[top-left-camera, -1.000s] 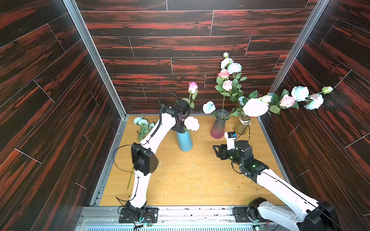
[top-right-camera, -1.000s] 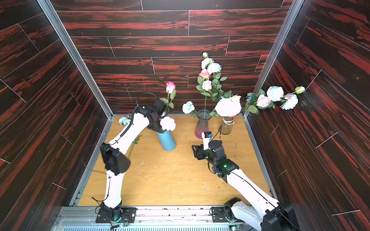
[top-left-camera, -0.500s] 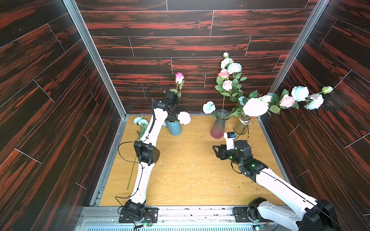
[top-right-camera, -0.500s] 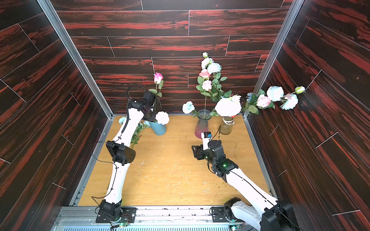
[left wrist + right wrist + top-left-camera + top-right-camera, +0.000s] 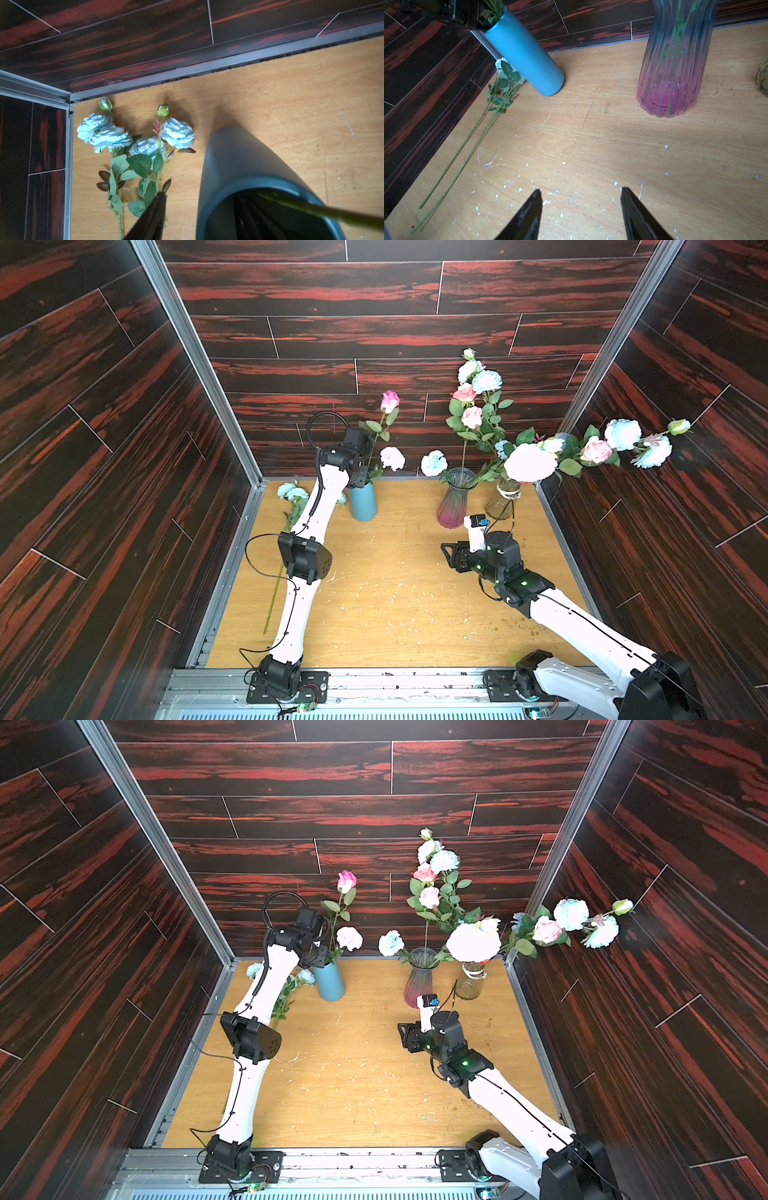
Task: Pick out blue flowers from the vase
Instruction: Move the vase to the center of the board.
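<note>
Two stems of blue flowers (image 5: pixel 291 491) (image 5: pixel 112 137) lie on the table in the back left corner. More blue flowers (image 5: pixel 433 463) (image 5: pixel 390 943) stand in the pink glass vase (image 5: pixel 453 502) (image 5: pixel 672 83), and others (image 5: pixel 622 434) lean out of the clear vase (image 5: pixel 503 502). My left gripper (image 5: pixel 360 477) (image 5: pixel 200 194) is open astride the rim of the blue vase (image 5: pixel 363 502) (image 5: pixel 239 158). One finger (image 5: pixel 158 207) is outside, clear of the wall, and the other is inside. My right gripper (image 5: pixel 446 556) (image 5: pixel 580 191) hangs open and empty over the table in front of the pink glass vase.
The blue vase holds a pink rose (image 5: pixel 390 400) and a pale pink bloom (image 5: pixel 392 458). Long green stems (image 5: pixel 452 158) run along the left wall. Dark panel walls (image 5: pixel 124 489) close in three sides. White flecks (image 5: pixel 562 164) litter the wooden table (image 5: pixel 395 605).
The left arm carried the blue vase from the table's middle to the back left and stood it there. Its jaws, shut on the rim before, have opened. The right arm has not moved.
</note>
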`<control>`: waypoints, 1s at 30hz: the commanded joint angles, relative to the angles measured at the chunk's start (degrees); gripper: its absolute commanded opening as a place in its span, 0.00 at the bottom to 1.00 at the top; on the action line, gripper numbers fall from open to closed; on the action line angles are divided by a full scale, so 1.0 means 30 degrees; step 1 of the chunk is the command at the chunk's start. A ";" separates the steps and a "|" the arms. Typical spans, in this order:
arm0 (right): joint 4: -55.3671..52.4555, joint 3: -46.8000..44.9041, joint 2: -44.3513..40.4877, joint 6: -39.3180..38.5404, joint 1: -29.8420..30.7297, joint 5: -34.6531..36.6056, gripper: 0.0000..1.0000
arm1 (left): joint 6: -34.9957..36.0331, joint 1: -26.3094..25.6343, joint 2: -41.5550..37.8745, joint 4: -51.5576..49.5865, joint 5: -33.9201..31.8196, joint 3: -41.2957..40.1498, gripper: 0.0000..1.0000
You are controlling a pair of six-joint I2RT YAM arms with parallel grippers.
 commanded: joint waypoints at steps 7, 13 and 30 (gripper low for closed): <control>0.0050 0.0253 0.0019 0.0004 -0.0030 -0.0062 0.63 | 0.0559 -0.0401 -0.2466 0.1355 0.0217 -0.2496 0.66; 0.0065 0.0281 0.0054 0.0020 -0.0050 -0.0068 0.63 | 0.1072 -0.0969 -0.5765 0.5307 -0.0530 -0.6929 0.79; 0.0066 0.0253 0.0032 0.0015 -0.0044 -0.0131 0.63 | 0.0817 -0.0457 -0.2388 0.2639 -0.1732 -0.3683 0.74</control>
